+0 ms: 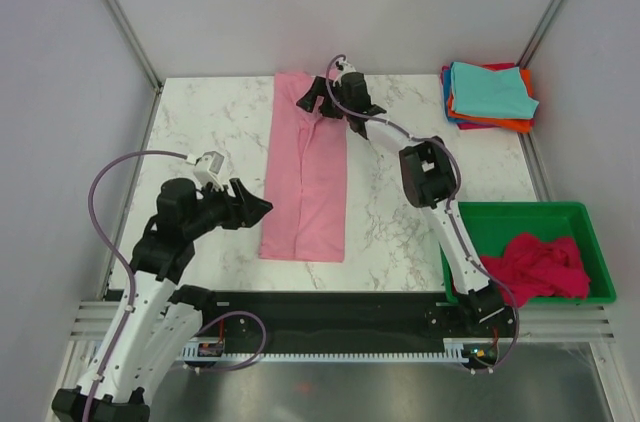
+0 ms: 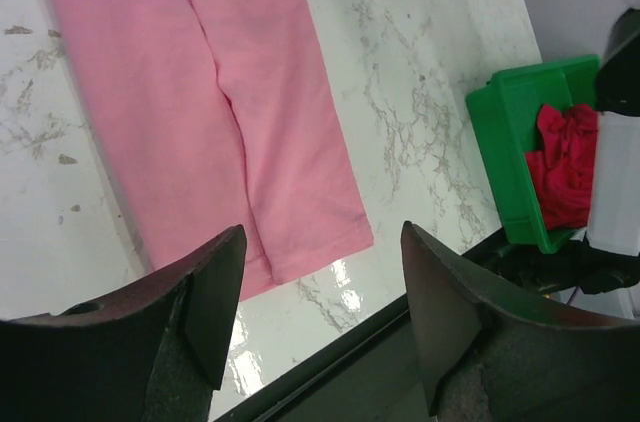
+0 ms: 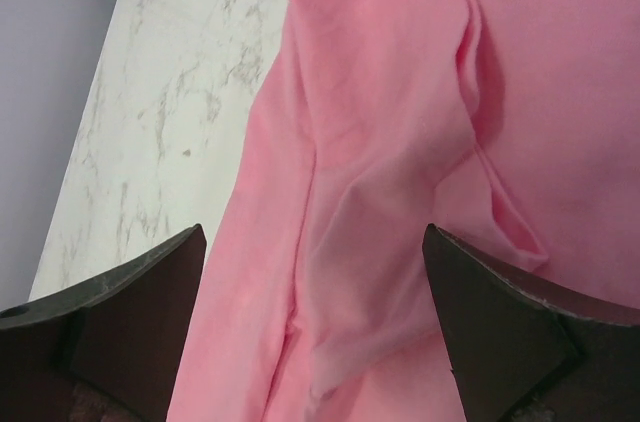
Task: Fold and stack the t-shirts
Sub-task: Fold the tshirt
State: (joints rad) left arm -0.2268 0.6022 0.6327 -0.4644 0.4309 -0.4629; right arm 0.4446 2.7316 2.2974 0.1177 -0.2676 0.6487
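Note:
A light pink t-shirt (image 1: pixel 305 170) lies on the marble table as a long narrow strip with both sides folded in. It also shows in the left wrist view (image 2: pixel 200 102) and the right wrist view (image 3: pixel 400 162). My right gripper (image 1: pixel 318 99) is open above the strip's far end, over a folded sleeve. My left gripper (image 1: pixel 262 206) is open and empty, just left of the strip's near end. A stack of folded t-shirts (image 1: pixel 488 94), teal on top with orange, blue and red edges, sits at the far right corner. A crumpled magenta t-shirt (image 1: pixel 535 267) lies in the bin.
A green plastic bin (image 1: pixel 575 214) stands at the near right of the table; it also shows in the left wrist view (image 2: pixel 505 132). Grey walls close in the far and side edges. A black rail runs along the near edge.

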